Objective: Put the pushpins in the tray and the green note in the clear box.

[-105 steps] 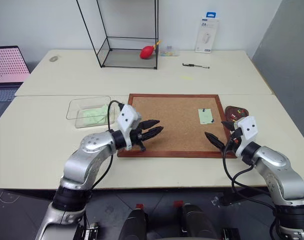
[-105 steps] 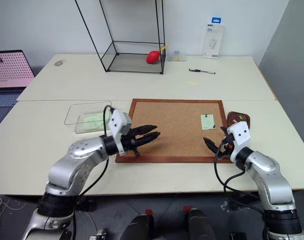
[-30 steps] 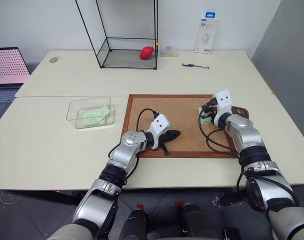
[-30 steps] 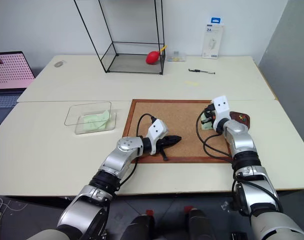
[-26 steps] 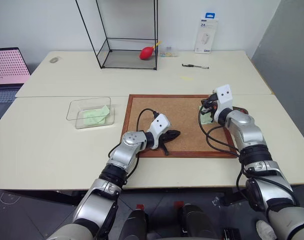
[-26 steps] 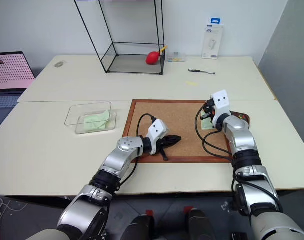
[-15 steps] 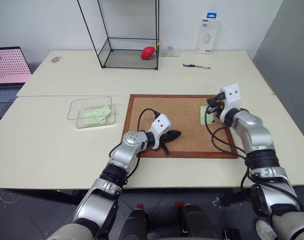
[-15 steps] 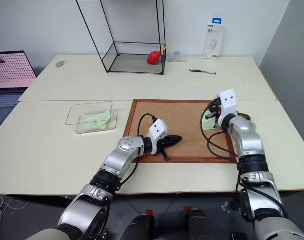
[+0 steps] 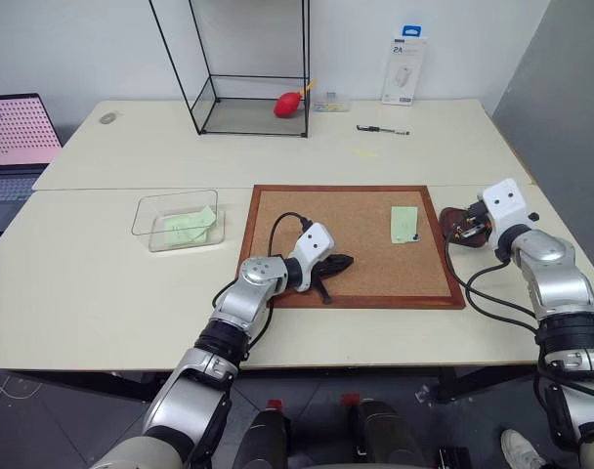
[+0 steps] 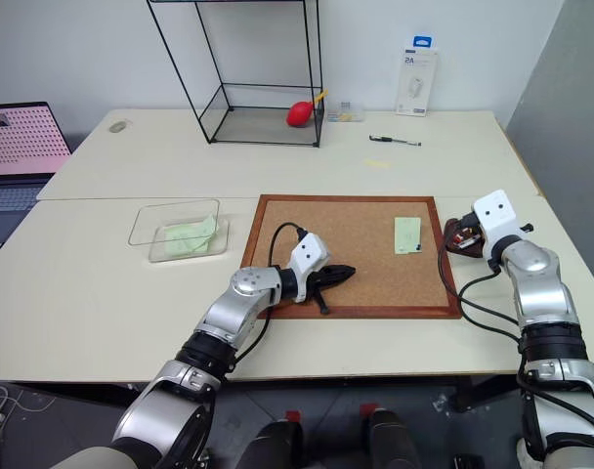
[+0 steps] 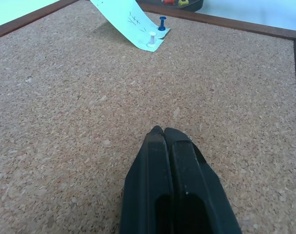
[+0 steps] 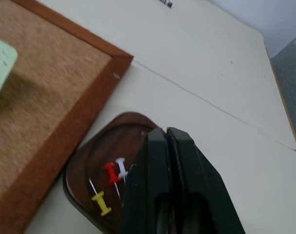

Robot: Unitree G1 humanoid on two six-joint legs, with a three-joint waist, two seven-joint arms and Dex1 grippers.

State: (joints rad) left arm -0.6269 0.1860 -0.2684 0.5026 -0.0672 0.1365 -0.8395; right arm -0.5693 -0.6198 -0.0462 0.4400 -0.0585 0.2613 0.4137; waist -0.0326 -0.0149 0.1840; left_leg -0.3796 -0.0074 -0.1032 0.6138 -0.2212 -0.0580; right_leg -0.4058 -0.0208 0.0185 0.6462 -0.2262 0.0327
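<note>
Resting low over the near part of the corkboard [image 9: 351, 244], the left gripper [image 11: 163, 132] has its two black fingers pressed together with nothing between them. The right gripper [image 12: 165, 132] hangs over the tray [image 12: 97, 163], its fingers likewise closed; a speck of blue shows in the seam at their tips, too small to say whether a pin is pinched there. From the head views the right wrist housing covers part of the tray [image 9: 453, 217], which sits on the table just beside the corkboard's right edge.

Inside the tray lie a red, a white and a yellow pushpin [image 12: 113, 174], partly cut off by the gripper in front; any others are hidden behind the fingers.

On the corkboard's right part is a green note [image 9: 403, 224], one end lifted off the cork in the left wrist view, with a white pushpin [image 11: 151, 39] through it near its end and a blue pushpin [image 11: 162, 23] standing at its edge. The writing on it cannot be read.

At the left of the table stands the clear box [image 9: 177, 219], well apart from both grippers, holding another pale green slip [image 9: 187, 227] whose outline is blurred by the plastic wall.
</note>
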